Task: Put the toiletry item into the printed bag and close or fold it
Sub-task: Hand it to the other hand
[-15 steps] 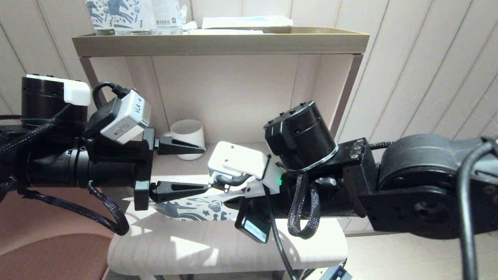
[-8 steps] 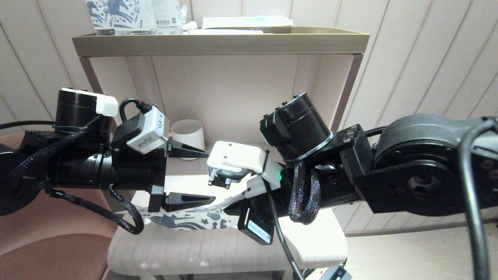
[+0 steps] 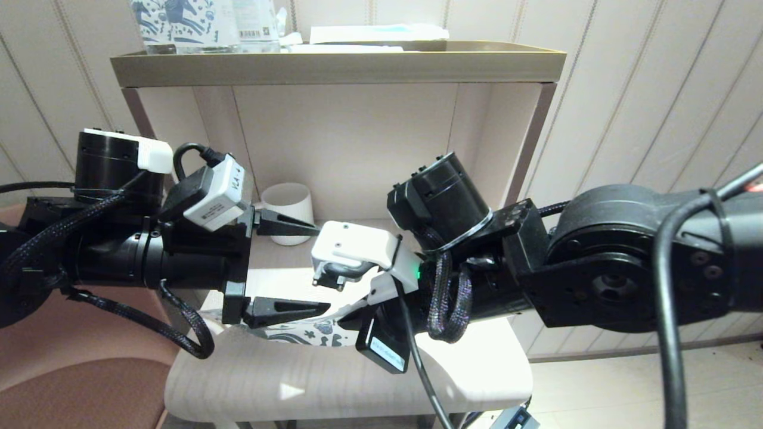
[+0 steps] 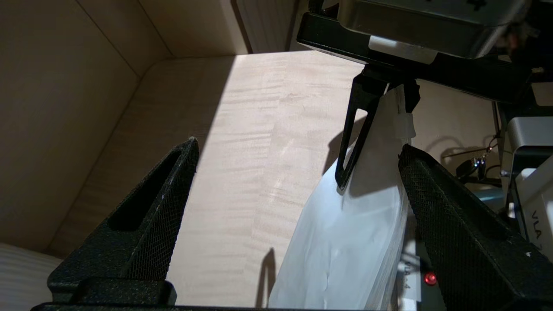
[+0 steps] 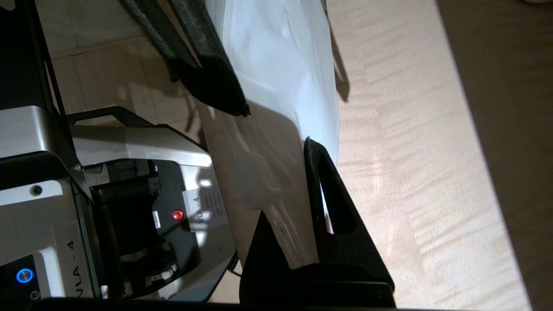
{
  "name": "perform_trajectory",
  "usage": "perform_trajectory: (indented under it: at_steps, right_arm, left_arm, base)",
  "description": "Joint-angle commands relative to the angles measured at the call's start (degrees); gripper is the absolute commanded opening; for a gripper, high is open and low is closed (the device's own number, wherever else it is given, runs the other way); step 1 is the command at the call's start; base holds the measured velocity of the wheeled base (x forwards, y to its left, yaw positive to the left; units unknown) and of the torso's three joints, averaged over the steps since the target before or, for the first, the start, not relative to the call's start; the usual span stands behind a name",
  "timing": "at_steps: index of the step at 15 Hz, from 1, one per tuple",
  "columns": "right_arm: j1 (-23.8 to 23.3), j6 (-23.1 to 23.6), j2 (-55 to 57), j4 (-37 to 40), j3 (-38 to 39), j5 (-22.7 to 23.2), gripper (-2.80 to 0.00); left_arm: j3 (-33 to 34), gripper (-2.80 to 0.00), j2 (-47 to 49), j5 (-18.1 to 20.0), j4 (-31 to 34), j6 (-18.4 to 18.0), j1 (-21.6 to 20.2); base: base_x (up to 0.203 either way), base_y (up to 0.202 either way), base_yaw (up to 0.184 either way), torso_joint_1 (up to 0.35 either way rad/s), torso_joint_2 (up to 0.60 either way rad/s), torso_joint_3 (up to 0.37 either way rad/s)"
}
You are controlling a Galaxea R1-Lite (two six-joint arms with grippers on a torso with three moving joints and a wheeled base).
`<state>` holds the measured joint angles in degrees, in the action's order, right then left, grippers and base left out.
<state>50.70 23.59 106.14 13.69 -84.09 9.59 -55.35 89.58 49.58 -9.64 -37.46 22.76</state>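
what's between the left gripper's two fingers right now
Bare shelf and the printed bag, in the left wrist view. The bag, pinched by the right gripper, lies against one finger.

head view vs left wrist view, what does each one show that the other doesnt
Only the head view shows the bag's dark blue print, the white mug at the back of the lower shelf, the horse-printed packs up on the top shelf, and much of both arms.

Only the left wrist view shows the right gripper shut on the top edge of the printed bag, beside its white slider tab.

Both show the left gripper with its fingers spread wide, one finger close beside the bag, and the pale wooden shelf surface. Neither shows the toiletry item.
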Motion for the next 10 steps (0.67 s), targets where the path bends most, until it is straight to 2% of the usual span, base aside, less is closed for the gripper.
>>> perform_trajectory:
  at_steps: [1,5,9,10]
  right_arm:
    - [-0.3,0.1,-0.1,0.1,-0.5,0.1,-2.8]
    - [-0.9,0.1,0.2,0.0,-1.1,0.1,-2.8]
    - [-0.8,0.0,0.8,-0.1,-1.8,0.2,-2.8]
    - [-0.8,0.0,1.0,-0.3,-2.0,0.1,-2.8]
  left_arm:
    - [-0.2,0.0,-0.5,0.3,-0.2,-0.2,0.0]
    - [0.3,0.0,-1.7,0.7,0.2,-0.1,0.1]
    - [-0.2,0.0,0.2,-0.1,0.7,1.3,2.9]
    - [-0.3,0.0,0.7,-1.3,0.5,1.3,3.4]
  base:
    - [0.0,0.0,0.0,0.0,0.0,0.0]
    - [0.0,0.0,0.0,0.0,0.0,0.0]
    - [0.0,0.0,0.0,0.0,0.0,0.0]
    - [0.0,0.0,0.0,0.0,0.0,0.0]
